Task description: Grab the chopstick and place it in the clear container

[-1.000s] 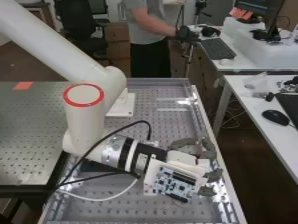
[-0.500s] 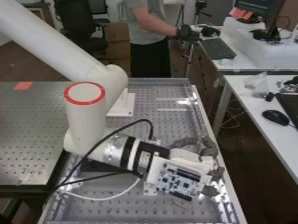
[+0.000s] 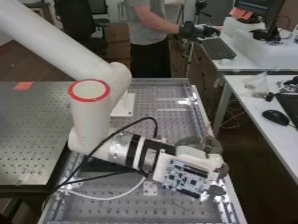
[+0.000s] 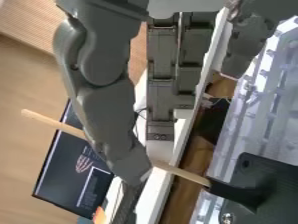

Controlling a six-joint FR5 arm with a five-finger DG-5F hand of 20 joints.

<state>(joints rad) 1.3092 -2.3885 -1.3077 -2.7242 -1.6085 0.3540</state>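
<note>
Hand (image 3: 213, 145): lower R of frame, high view, above R edge of bench (image 3: 159, 97). Fingers: curled, pinching chopstick (image 4: 53, 121). In wrist view, chopstick runs behind one fingertip (image 4: 131, 166), exposed both sides. Arm (image 3: 89, 117): enters high view at upper L. Circuit bd. (image 3: 185, 178): mounted just beside hand, lower ctr.-R.

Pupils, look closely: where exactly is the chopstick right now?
In the wrist view, the chopstick runs behind the tip of one finger of the hand, sticking out on both sides, one length passing in front of a dark monitor.
</note>
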